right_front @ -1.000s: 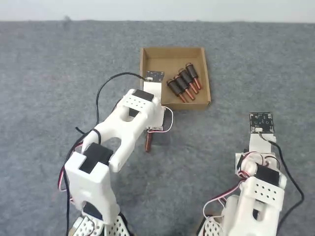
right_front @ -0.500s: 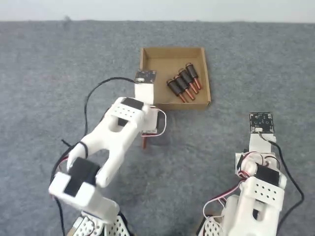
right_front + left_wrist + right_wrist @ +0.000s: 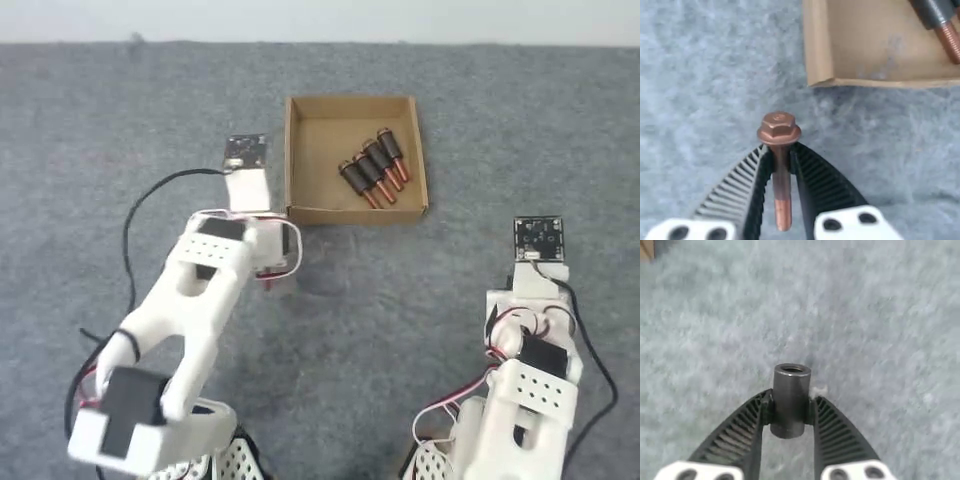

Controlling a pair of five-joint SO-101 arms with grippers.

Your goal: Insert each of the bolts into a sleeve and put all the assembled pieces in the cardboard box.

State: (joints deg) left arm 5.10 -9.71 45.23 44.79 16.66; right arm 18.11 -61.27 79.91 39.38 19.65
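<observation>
**last pair in hand, four pieces boxed**

i found four assembled pieces [image 3: 375, 167] lying side by side in the right half of the cardboard box [image 3: 322, 150], at the far middle of the grey mat [image 3: 100, 130]. the left gripper [image 3: 779, 149] was clamped on the shank of a copper bolt [image 3: 779, 129], just near and left of the box's near left corner. the right gripper [image 3: 791, 400] was clamped round a black sleeve [image 3: 791, 390], over bare mat at the near right, well apart from the box. i judged the task mostly done: this pair was not yet joined or boxed. from above, each arm's wrist covered its gripper, so i could not tell how high either part hung, nor whether loose parts lay under the arms.
</observation>
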